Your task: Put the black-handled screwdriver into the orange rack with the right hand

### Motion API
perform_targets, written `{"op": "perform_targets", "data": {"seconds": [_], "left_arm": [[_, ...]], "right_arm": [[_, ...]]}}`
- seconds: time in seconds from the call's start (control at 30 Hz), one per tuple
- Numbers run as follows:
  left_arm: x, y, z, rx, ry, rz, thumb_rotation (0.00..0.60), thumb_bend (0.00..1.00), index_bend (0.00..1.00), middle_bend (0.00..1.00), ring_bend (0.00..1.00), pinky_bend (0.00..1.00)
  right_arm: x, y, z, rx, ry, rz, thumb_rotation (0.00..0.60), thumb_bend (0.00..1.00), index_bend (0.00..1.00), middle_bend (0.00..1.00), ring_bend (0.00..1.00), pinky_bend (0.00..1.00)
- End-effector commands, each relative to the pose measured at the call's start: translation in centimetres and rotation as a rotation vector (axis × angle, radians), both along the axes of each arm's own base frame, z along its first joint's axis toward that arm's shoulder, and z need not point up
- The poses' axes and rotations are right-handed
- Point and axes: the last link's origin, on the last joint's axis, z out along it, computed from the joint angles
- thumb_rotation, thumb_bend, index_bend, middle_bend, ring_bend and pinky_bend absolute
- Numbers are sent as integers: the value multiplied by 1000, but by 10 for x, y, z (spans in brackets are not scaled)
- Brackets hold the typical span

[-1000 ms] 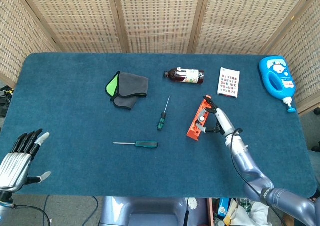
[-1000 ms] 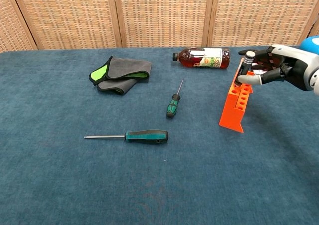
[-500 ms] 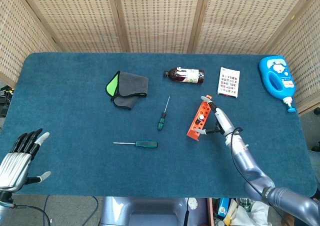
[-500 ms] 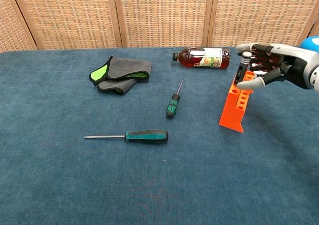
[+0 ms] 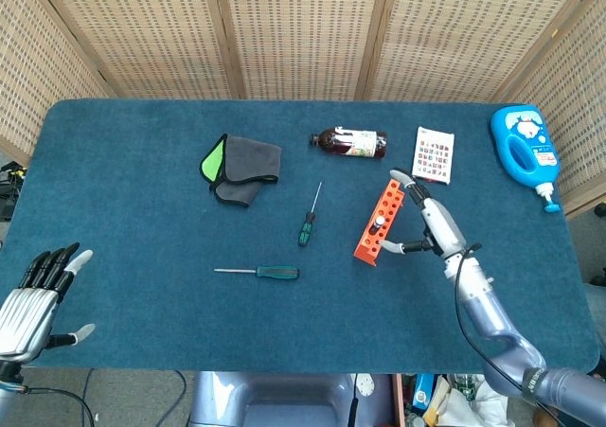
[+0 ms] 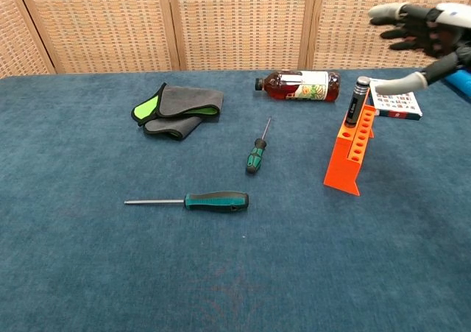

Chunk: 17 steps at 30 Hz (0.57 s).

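The black-handled screwdriver [image 6: 355, 100] [image 5: 379, 222] stands upright in a hole of the orange rack [image 6: 349, 154] [image 5: 377, 222], right of the table's middle. My right hand [image 6: 420, 37] [image 5: 425, 218] hovers above and to the right of the rack, fingers spread, holding nothing and apart from the handle. My left hand [image 5: 36, 295] is open at the near left edge of the table, seen only in the head view.
Two green-handled screwdrivers lie on the blue cloth: a small one [image 6: 256, 154] mid-table and a longer one [image 6: 206, 200] nearer me. A grey-green cloth [image 6: 176, 109], a lying bottle [image 6: 300, 85], a card pack [image 6: 395, 100] and a blue detergent bottle [image 5: 526, 150] sit toward the back.
My right hand let go of the black-handled screwdriver, opened and rose up and to the right. The screwdriver stays standing in the rack. The left hand has not moved.
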Motion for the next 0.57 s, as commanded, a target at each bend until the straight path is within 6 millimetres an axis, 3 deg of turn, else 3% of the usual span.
{"op": "perform_targets", "data": {"seconds": [0.03,0.3,0.57], "left_arm": [[-2,-1,0,5,5,4,600,0,0,0,0,0],[-5,-5,0,7,16,11,600,0,0,0,0,0],[-6,-10,-3,14,36,-14,600,0,0,0,0,0]], "right_arm": [[-29,48,36,-236,398,124,600,0,0,0,0,0],[-74,120,61,-350,681,18,600,0,0,0,0,0],[-85,156,75,-432,784,-35,600,0,0,0,0,0]]}}
